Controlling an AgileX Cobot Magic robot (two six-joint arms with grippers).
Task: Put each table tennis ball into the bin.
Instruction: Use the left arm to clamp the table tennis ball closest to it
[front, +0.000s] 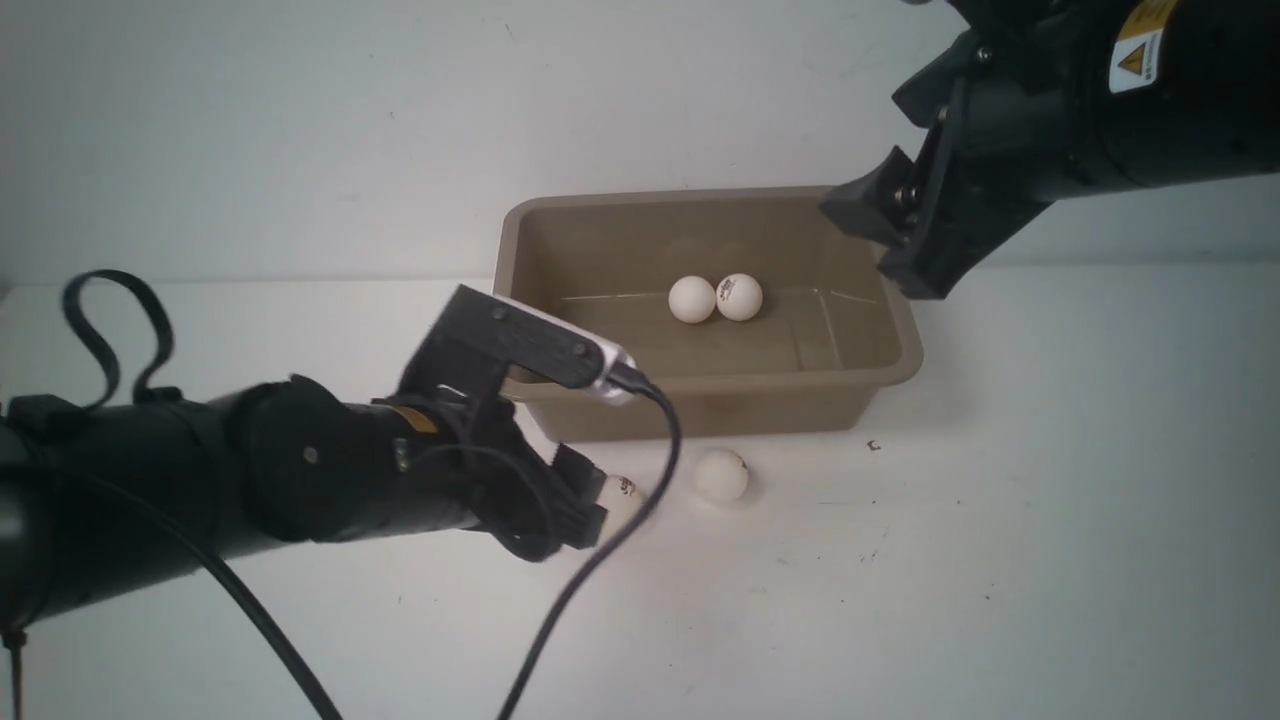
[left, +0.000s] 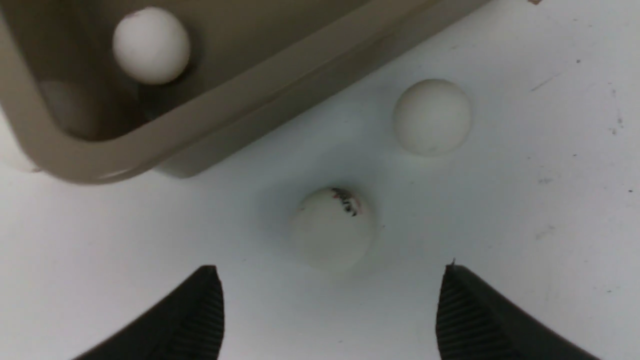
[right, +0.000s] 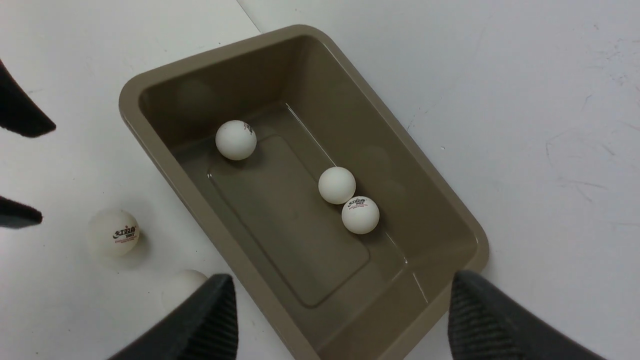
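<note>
Reaching low over the white table (front: 1050, 520) from eight o'clock in the front view, the left gripper (front: 590, 505) stands released, its two ribbed fingers (left: 205, 310) spread wide with nothing between them. A logo-marked table tennis ball (left: 332, 227) lies on the tabletop just ahead of that gap, touching neither finger, its dark print turned upward. A second loose ball (front: 720, 474) rests near it, toward three o'clock, the two clearly apart. Both sit just outside the near long wall of the bin (front: 700, 405), at about seven and six o'clock from the tub's centre. The taupe bin stands upright at mid-table, its long sides running from nine to three o'clock. Three more white balls are already inside it on the floor. A touching pair (right: 360, 215) is lined up along the far edge of the floor, toward twelve o'clock, one of them showing a printed logo. A third ball (right: 236, 140) sits alone near the corner toward eight o'clock, closest to the left arm. The front view shows only the pair, since the left wrist's camera housing (front: 530, 345) covers that corner. The right gripper (front: 885, 245) hangs in the air over the bin's three o'clock end, coming in from two o'clock, its fingers likewise parted and empty, raised above the rim and clear of every ball.
</note>
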